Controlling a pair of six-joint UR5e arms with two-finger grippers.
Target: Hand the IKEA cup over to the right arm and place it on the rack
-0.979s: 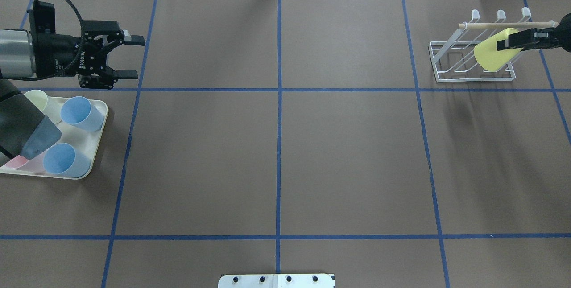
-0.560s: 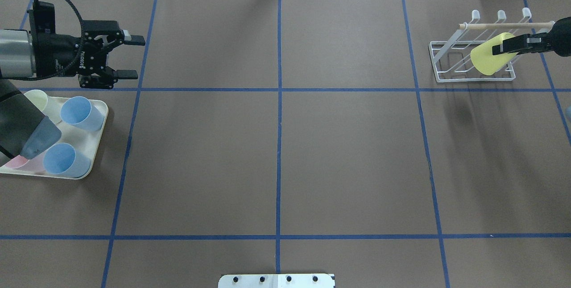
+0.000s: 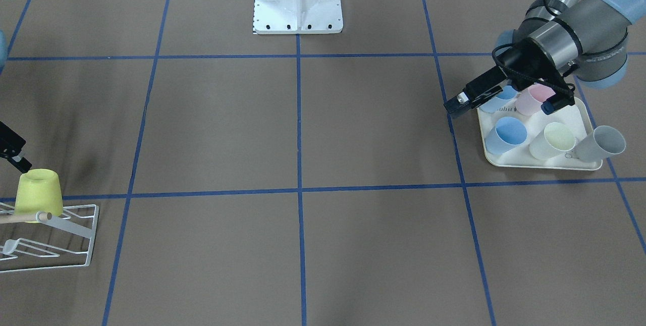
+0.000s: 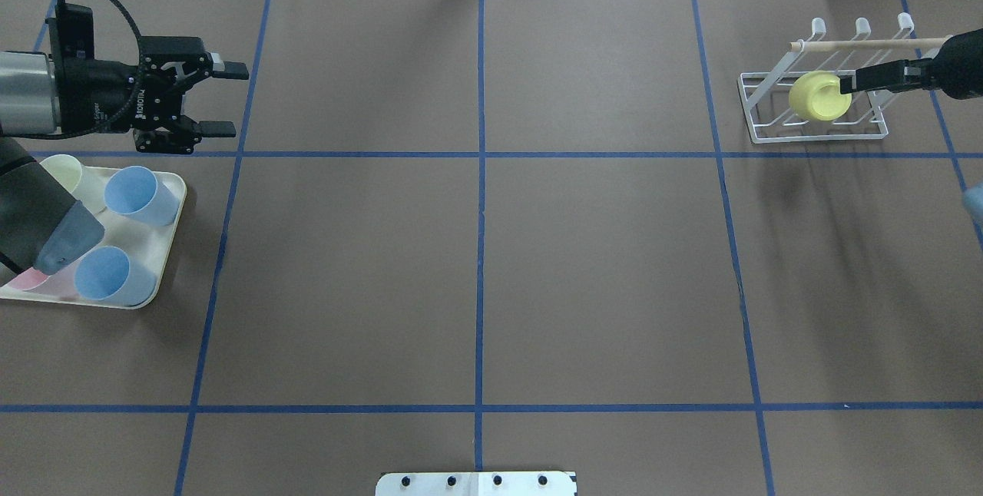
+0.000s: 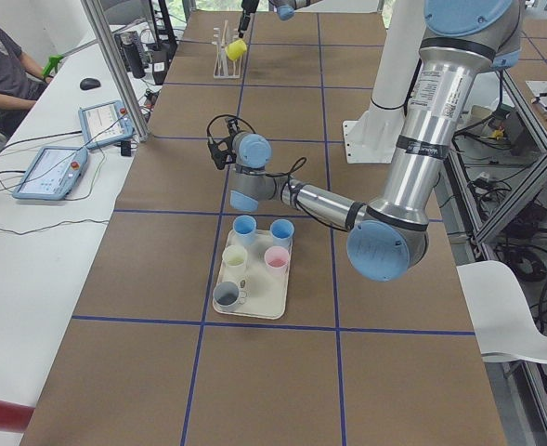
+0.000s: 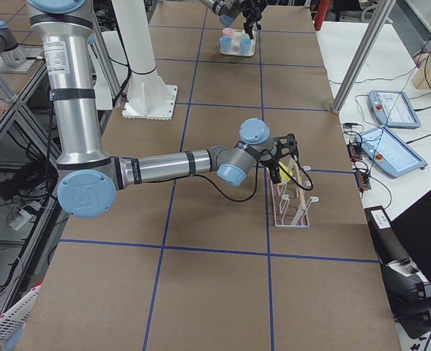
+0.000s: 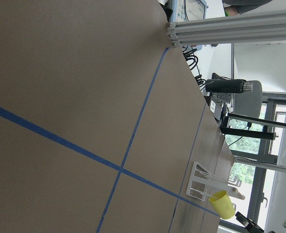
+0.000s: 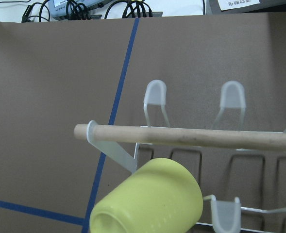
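Cup sits inverted on rack at 2 o'clock; placement looks done. Right gripper open, empty; left gripper spread, empty.

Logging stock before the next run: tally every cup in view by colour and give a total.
Blue cups: 2
Pink cup: 1
Pale cream cup: 1
Grey cup: 1
Yellow cup: 1
Total: 6
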